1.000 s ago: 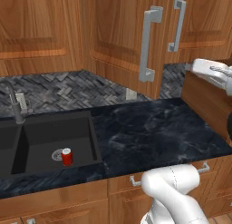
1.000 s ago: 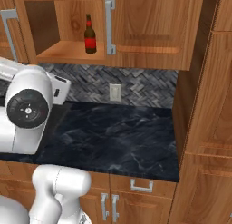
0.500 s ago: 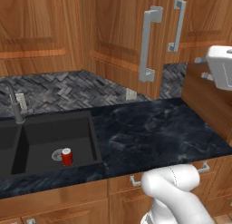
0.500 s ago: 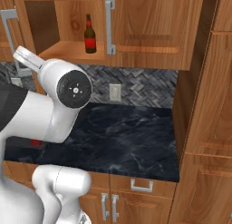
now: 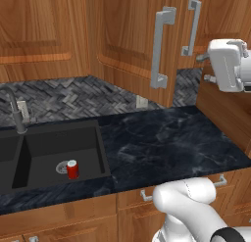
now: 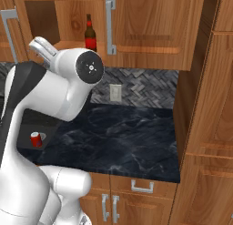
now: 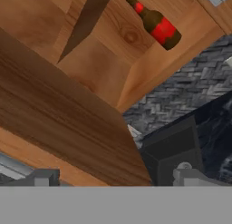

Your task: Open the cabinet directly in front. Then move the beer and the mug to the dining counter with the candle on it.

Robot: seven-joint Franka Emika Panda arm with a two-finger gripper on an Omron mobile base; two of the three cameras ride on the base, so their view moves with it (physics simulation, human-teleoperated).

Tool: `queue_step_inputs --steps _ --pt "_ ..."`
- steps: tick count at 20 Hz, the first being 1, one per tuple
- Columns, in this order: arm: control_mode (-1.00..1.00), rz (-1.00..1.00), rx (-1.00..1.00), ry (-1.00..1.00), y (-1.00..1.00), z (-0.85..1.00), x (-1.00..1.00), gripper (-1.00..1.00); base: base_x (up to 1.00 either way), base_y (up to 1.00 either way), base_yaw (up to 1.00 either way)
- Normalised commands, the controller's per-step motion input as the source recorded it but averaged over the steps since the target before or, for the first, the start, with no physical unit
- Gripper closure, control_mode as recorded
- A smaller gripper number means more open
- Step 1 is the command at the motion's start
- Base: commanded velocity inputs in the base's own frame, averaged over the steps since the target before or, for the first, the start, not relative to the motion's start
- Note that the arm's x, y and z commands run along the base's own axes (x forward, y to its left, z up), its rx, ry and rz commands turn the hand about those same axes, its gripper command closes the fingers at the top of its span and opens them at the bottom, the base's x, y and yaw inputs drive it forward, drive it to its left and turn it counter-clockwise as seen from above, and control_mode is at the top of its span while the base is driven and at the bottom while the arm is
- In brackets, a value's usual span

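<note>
One second has been enough to swing the arm's upper body well across the right base view. In the right base view the big white joint that sat low at the left edge now stands higher and further right, its round dark cap just below the beer point(image 6: 90, 34); in the left base view the white hand housing at the right edge has risen and turned from a slanted pose to an upright block. The base cameras have not shifted: the sink point(image 5: 59, 150), the red can point(image 5: 72, 169) in it and the black marbled counter point(image 5: 171, 143) sit where they did.

The cabinet point(image 6: 150, 28) is already open on its left side, its door point(image 5: 135, 45) swung out toward the robot with the long silver bar handle point(image 5: 161, 47) showing in the left base view. So the opening step looks done, and the arm seems to be turning toward the shelf for the first pick.

The gripper point(image 7: 115, 177) is spread to its full width and holds nothing; its two dark tips rise at the bottom of the hand view, well apart from the bottle.

The beer stands upright on the cabinet's shelf, near the front edge, beside the closed right door. It is a small dark brown bottle with a red label and a red neck band. In the rolled hand view it appears tilted at the upper right, beyond the edge of the open door. The mug cannot be made out from here.
</note>
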Motion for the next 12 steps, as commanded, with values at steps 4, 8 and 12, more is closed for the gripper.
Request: queue_step_inputs --steps 4,8,12 --pt "-1.0 0.0 0.1 0.1 0.08 -0.15 0.63 -1.0 0.0 0.0 0.0" --pt "-1.0 0.01 0.11 0.08 0.08 -0.18 0.46 -1.0 0.0 0.0 0.0" --pt "-1.0 0.11 0.11 0.04 0.4 -0.24 0.11 -1.0 0.0 0.0 0.0"
